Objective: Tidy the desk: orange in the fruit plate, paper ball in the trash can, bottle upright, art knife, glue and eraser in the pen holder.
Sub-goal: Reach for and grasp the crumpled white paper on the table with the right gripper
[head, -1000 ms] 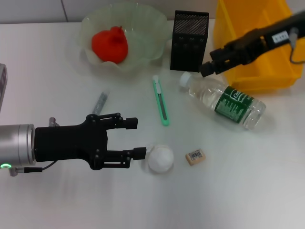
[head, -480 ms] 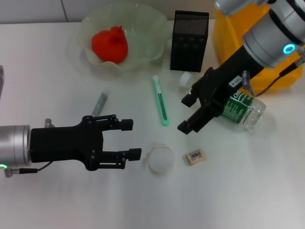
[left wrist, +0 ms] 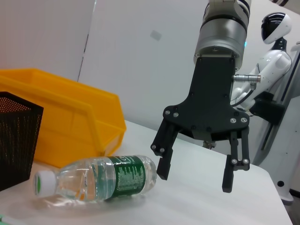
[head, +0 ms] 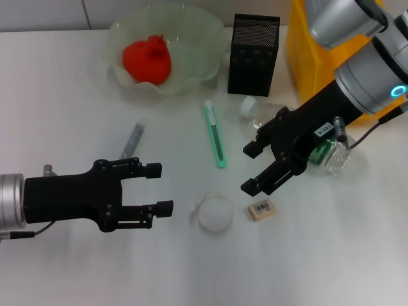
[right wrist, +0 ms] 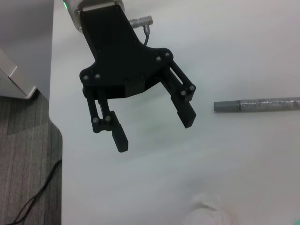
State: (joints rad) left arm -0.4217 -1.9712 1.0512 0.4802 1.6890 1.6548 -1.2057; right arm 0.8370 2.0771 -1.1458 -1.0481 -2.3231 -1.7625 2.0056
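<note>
Now | right tool open over bottle | left tool open

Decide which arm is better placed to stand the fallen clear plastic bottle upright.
Right, probably. The right gripper, jaws open, hovers beside the clear plastic bottle with the green label lying near the yellow bin. The left gripper, also open, sits across the table near the white paper ball.

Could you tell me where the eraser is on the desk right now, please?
In the head view the eraser lies flat right of centre, just right of the paper ball, directly below the open right gripper.
</note>
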